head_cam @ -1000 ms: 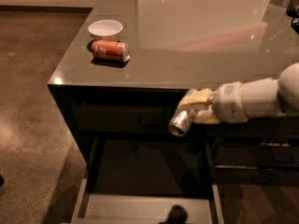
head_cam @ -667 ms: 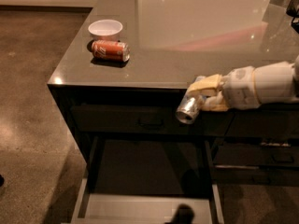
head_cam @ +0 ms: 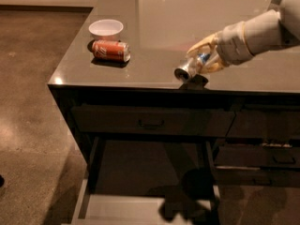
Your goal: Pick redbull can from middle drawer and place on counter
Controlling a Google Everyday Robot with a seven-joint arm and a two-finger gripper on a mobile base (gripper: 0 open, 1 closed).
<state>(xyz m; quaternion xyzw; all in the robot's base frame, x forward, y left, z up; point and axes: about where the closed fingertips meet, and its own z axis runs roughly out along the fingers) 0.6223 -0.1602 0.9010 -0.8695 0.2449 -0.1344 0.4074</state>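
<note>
We record the end effector to the right of the orange soda can, reaching in from the right side on a pale arm. Its fingers are closed around the redbull can. The redbull can is tilted, with its silver end pointing down and toward the orange soda can, and sits low over the bench. A dark shadow lies directly beneath it. We cannot tell whether it touches the surface.

The orange soda can lies on its side on the bench. A white bowl stands just behind it. Below and to the right of the orange soda can, a dark-fronted drawer is shut. Further below that, the middle drawer is pulled out, its light grey floor exposed.
</note>
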